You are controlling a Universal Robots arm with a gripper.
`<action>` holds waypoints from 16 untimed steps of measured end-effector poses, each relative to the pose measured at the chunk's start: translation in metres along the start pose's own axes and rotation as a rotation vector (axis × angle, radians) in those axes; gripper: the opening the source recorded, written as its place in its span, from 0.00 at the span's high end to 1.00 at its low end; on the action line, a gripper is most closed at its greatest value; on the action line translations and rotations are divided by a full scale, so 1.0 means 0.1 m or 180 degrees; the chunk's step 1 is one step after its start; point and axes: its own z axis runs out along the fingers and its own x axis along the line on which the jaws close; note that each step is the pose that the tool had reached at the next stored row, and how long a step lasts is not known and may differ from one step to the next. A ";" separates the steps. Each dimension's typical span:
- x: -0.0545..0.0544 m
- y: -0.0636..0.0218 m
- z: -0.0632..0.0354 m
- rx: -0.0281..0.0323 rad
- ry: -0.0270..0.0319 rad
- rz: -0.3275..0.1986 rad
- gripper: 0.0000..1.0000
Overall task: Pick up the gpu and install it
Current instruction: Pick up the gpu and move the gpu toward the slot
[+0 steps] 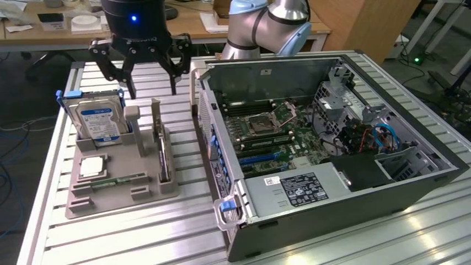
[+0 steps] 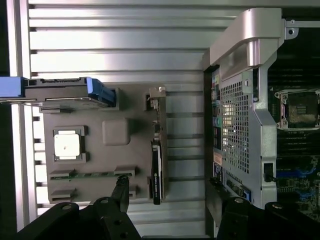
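The fingers (image 1: 175, 80) are seen spread wide and released, with nothing held, hanging above the far end of the grey holder (image 1: 110, 200) that rests on the slatted table (image 1: 132, 234). The gpu (image 1: 160, 152) is found standing on its thin edge in a slot of that holder, on the side nearest the open computer case (image 1: 331, 221). It lies below the fingers and, in the exterior view, toward the viewer from them. Its long axis is laid roughly parallel to the case's side wall, so that its far end is the part closest to the fingers. In the wrist view the gpu (image 2: 156, 165) is shown edge-on as a narrow dark strip, lined up between the two finger tips (image 2: 120, 192). A clear gap is judged to separate the fingers from the card. On the case side, a strip of bare table is left between the card and the case wall. On the other side, a short grey post (image 1: 131, 117) and the upright hard drive (image 1: 99, 118) stand near, so room there is judged tighter. The space above the card's upper edge is unobstructed.
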 end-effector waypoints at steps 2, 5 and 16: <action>0.01 -0.002 0.023 0.0000 -0.0020 0.0002 0.28; 0.01 -0.003 0.029 -0.0001 -0.0027 0.0001 0.28; 0.01 -0.003 0.036 0.0035 0.0115 0.0009 0.28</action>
